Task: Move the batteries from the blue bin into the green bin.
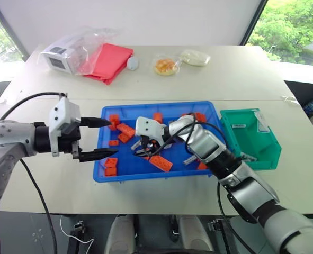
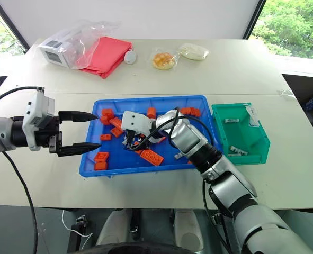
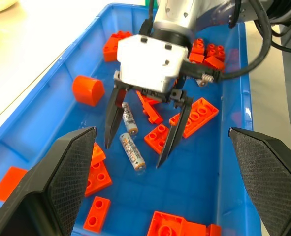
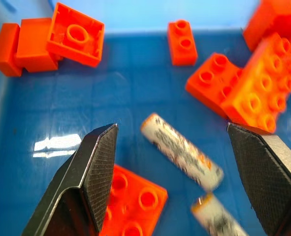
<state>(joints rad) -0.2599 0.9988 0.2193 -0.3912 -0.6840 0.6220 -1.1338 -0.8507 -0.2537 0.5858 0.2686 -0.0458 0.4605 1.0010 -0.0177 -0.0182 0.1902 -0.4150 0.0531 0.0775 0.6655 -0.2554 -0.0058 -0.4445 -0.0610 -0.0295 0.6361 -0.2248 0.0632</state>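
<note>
Right gripper point(image 3: 135, 142) low inside the blue bin point(image 1: 104, 174), fingers spread wide and pointing down, nothing held. Between the fingers point(image 4: 93, 172), one battery point(image 4: 180, 151) lying flat on the bin floor; a second battery point(image 3: 129, 117) just beside it, partly under the gripper. Neither touched yet, as far as visible. Orange bricks point(image 3: 194, 115) scattered close around both batteries, one flat brick point(image 4: 130, 201) directly beside the nearer finger: likely crowding for the closing stroke.

Left gripper point(image 1: 95, 138) hovering at the left rim of the blue bin, fingers wide apart, empty, aimed toward the bin's middle.

Blue bin in the middle of the table point(image 1: 50, 180), still holding bricks and at least two batteries. A further small silver cylinder point(image 1: 189, 159) near the right side of the bin, possibly another battery; too small to confirm.

Green bin point(image 1: 273, 153) just right of the blue bin, touching or nearly so. A small pale item point(image 2: 239, 152) on its floor, perhaps a battery already delivered; not certain.

Far side of table: clear bag with a white device point(image 1: 58, 57), red cloth point(image 1: 109, 61), food wrapped in clear film point(image 1: 167, 65).

Progress judged: early to middle. Step in hand: closing on the battery between the fingers. Remaining: grasp, lift, carry right, release in green bin, repeat for the rest.
</note>
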